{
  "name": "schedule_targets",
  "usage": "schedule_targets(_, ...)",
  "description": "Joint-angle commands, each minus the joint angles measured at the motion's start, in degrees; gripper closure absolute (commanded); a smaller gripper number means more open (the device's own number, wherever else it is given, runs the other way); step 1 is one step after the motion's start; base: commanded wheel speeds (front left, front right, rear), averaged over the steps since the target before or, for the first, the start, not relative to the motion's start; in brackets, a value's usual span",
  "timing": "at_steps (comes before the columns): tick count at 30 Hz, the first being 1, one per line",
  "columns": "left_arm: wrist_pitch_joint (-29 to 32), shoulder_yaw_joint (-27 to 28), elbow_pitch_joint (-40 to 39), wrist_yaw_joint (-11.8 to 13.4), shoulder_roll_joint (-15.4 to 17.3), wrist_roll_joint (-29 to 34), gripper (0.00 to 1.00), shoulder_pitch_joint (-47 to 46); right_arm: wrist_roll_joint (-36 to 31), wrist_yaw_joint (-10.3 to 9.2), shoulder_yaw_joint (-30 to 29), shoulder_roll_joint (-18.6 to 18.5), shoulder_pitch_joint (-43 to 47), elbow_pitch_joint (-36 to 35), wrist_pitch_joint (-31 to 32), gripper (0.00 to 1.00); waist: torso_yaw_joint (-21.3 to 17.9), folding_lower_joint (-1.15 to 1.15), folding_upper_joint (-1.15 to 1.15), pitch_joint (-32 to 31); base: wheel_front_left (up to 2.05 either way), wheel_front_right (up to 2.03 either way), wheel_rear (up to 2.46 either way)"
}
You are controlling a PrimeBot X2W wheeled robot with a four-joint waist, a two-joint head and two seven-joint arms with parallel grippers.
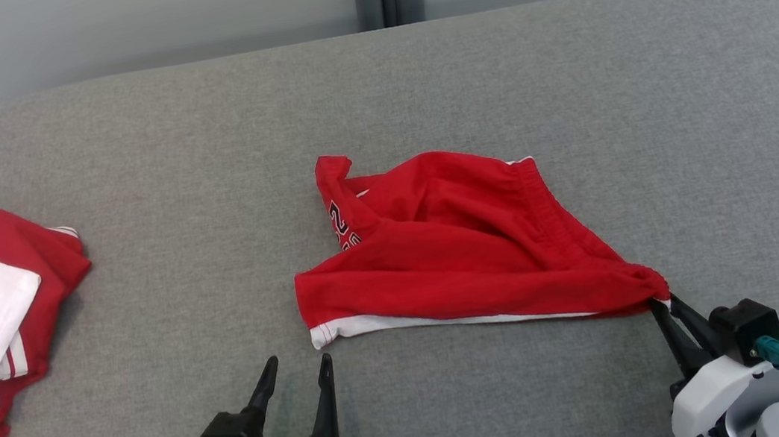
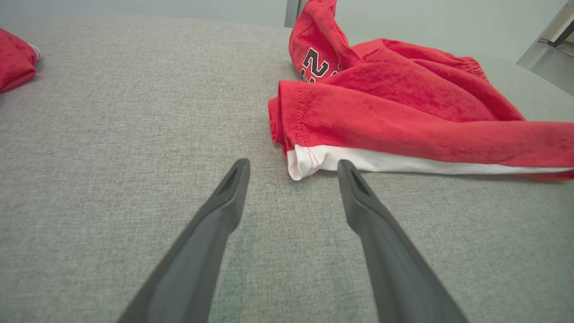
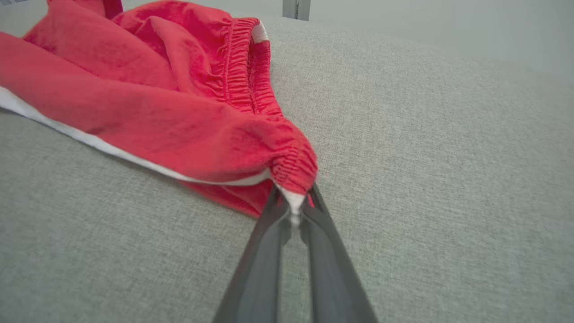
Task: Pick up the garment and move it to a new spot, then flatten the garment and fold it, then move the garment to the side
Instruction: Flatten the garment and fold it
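Grey fabric surface; the garment lay crumpled mid-surface. The right gripper was pinched tight on its waistband corner. The left gripper gaped wide, empty, just short of the hem. Risk: the thin one-corner pinch could slip when lifted, dropping the garment bunched.

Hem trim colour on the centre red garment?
White hem on the garment; left wrist view shows it best.

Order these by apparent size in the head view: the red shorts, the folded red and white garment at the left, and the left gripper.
1. red shorts
2. red and white garment, cut off by the picture's edge
3. left gripper, also cut off; nearest the camera, so enlarged
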Motion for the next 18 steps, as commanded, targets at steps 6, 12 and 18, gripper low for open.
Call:
schedule_targets(6, 0.0, 0.18, -0.21, -0.12, 0.18, -0.24, 0.0, -1.01, 0.8, -0.08, -0.18, 0.25, -0.52, 0.58, -0.27, 1.0, -0.04, 0.0, 0.0, 0.24, 0.0, 0.0, 0.0)
schedule_targets(12, 0.0, -1.99, 0.19, -2.03, 0.18, -1.91, 0.0, -1.87, 0.93, -0.08, -0.36, 0.44, -1.49, -0.33, -0.27, 1.0, -0.02, 0.0, 0.0, 1.25, 0.0, 0.0, 0.0)
schedule_targets(18, 0.0, -2.67, 2.2, -2.73, 0.21, -3.28, 0.0, -5.24, 1.03, -0.08, 0.4, 0.18, -3.37, -1.24, -0.27, 1.0, -0.53, 0.0, 0.0, 3.73, 0.0, 0.0, 0.0)
